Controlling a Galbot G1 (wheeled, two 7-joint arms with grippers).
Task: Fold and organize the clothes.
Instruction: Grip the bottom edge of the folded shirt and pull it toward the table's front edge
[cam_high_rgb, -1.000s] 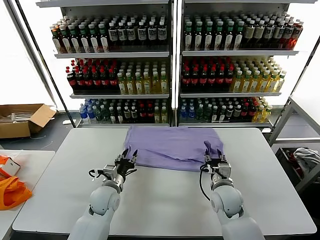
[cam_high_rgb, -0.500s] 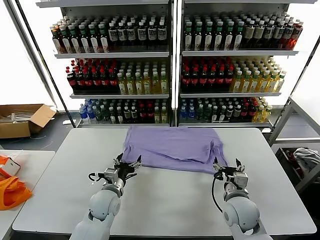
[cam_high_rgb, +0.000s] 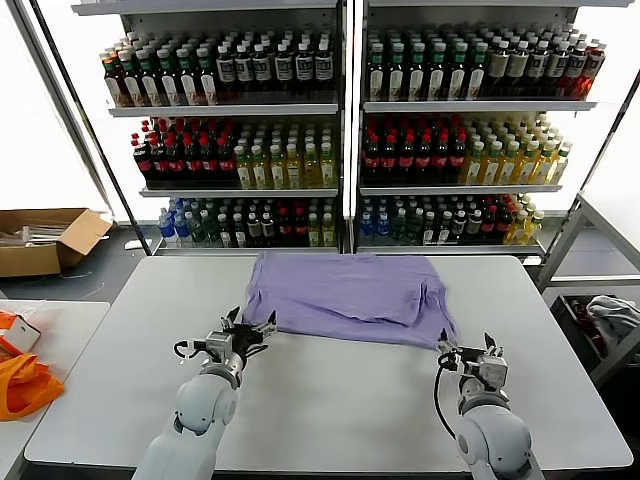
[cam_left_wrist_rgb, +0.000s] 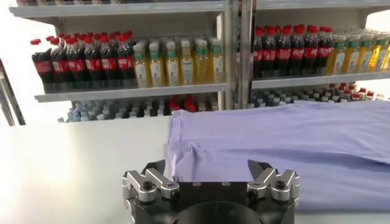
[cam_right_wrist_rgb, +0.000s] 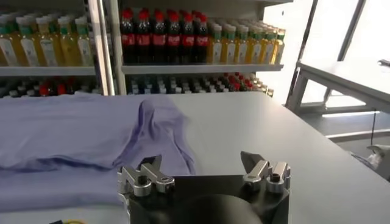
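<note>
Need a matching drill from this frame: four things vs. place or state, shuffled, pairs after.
Things:
1. T-shirt
2. left gripper
3. right gripper
4. cardboard box

Places/states:
A. open, empty, off the shirt's right front corner
B. on the floor, far left of the table
C. folded on the table's far half
D. open, empty, at the shirt's left front corner

Pairs: 1-C, 2-D, 3-A, 4-B

Bottle shelves (cam_high_rgb: 340, 130), cardboard box (cam_high_rgb: 45, 240)

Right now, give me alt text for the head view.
A lavender T-shirt lies folded on the grey table, before shelves of bottled drinks. Both grippers rest open at its near edge, left gripper and right gripper, holding nothing.
</note>
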